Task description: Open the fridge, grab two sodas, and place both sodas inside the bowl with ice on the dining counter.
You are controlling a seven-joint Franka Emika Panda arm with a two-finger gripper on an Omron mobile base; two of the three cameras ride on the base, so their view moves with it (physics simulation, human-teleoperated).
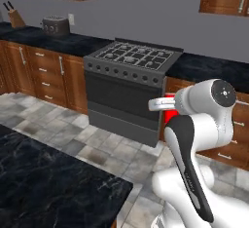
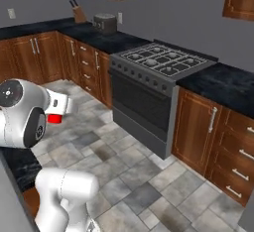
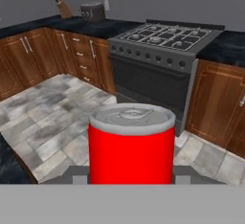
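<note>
The pincer (image 3: 130, 180) is clenched on the red soda can (image 3: 131, 146), its fingertips largely hidden behind it; open tiled floor (image 3: 52, 108) lies ahead, bounded by the stove (image 3: 153, 70).

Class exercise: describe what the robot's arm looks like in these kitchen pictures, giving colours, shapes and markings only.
The arm is glossy white with rounded, tube-like segments. A dark curved band runs along one link, and a dark round cap with a small centre mark covers a joint. No loose cables show.

1. Open tiled floor (image 2: 124, 161) lies ahead of the arm.
2. The stove (image 1: 127, 88) and wall cabinets (image 2: 211, 127) block the far side.
3. The dining counter (image 1: 48, 183) bars the near left.
</note>
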